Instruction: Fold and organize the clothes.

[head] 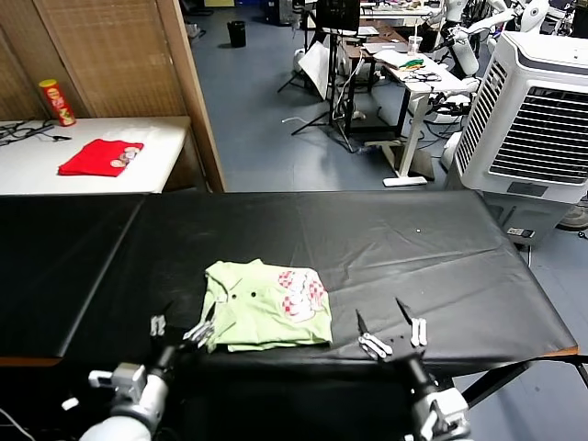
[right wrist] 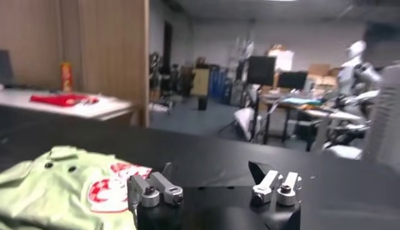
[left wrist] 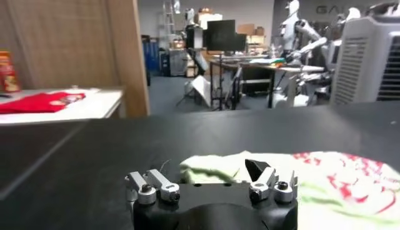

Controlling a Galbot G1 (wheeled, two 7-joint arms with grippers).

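Observation:
The pale green T-shirt (head: pixel 266 305) lies folded into a small rectangle on the black table (head: pixel 386 243), its red-and-white print facing up on its right half. My left gripper (head: pixel 188 317) is open at the shirt's front left corner, holding nothing; in the left wrist view (left wrist: pixel 209 169) the shirt (left wrist: pixel 300 181) lies just ahead of the open jaws. My right gripper (head: pixel 384 315) is open and empty over bare table to the right of the shirt. In the right wrist view (right wrist: pixel 209 169) the shirt (right wrist: pixel 62 181) lies off to one side.
A white side table (head: pixel 147 152) at the back left holds a small red folded garment (head: pixel 101 157) and a red-and-yellow can (head: pixel 57 101). A large white air cooler (head: pixel 537 110) stands at the back right. Desks and equipment fill the room behind.

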